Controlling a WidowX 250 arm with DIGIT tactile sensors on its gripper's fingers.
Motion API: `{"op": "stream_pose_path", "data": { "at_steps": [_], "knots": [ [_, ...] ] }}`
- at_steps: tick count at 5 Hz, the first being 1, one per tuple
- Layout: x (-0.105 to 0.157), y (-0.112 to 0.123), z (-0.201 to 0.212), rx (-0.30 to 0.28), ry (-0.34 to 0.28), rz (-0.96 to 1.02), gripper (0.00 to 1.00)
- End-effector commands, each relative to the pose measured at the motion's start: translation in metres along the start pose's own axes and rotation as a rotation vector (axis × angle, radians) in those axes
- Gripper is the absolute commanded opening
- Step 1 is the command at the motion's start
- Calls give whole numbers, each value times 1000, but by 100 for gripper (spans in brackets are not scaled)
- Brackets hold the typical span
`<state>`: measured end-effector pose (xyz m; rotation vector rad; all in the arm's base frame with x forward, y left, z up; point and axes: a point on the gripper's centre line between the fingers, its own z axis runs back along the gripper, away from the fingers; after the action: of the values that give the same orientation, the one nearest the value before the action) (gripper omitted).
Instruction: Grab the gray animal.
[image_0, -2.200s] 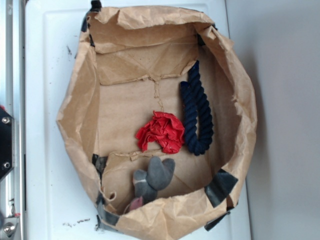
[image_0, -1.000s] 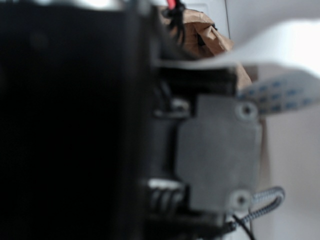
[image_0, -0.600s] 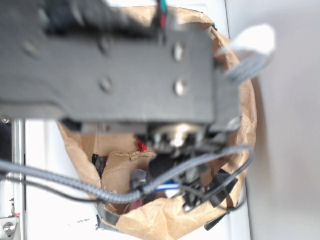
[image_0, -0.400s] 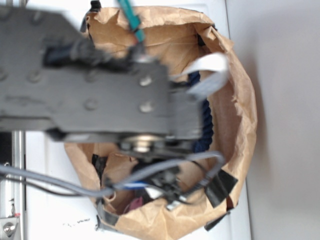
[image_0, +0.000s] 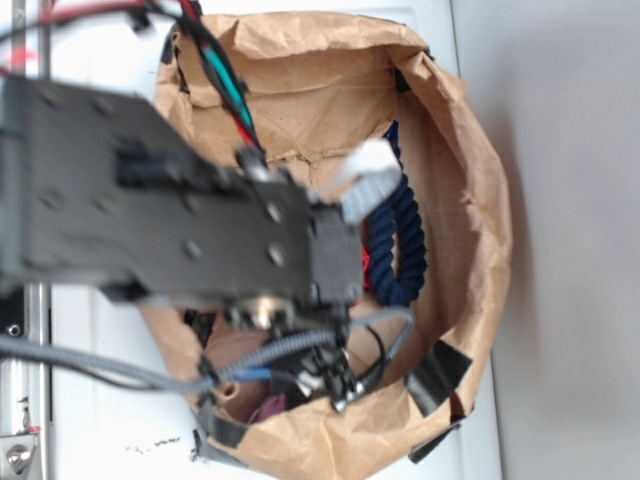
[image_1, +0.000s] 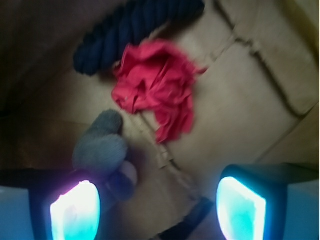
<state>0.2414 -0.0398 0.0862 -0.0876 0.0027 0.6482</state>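
Brown paper bag, open-topped, on a white surface. Contents: gray animal, plush, near the bag's front wall, partly behind the left glowing fingertip; red paper ball just beyond it; navy rope beyond the ball. Gripper: lowered inside the bag, jaws spread wide, nothing held.

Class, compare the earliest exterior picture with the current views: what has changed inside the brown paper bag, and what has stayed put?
The black robot arm has swung in over the brown paper bag, and its gripper hangs open above the small gray plush animal, holding nothing. The red crumpled paper ball and dark navy twisted rope lie as before.
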Motion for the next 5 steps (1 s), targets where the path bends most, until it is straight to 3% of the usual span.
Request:
{"op": "stream_pose_path", "data": {
  "at_steps": [1, 2, 5],
  "knots": [
    [-6, -33, -6, -29, -11, -12, 100],
    [-6, -35, -5, 1, 19, 30, 100],
    [-6, -35, -5, 1, 19, 30, 100]
  ]
}}
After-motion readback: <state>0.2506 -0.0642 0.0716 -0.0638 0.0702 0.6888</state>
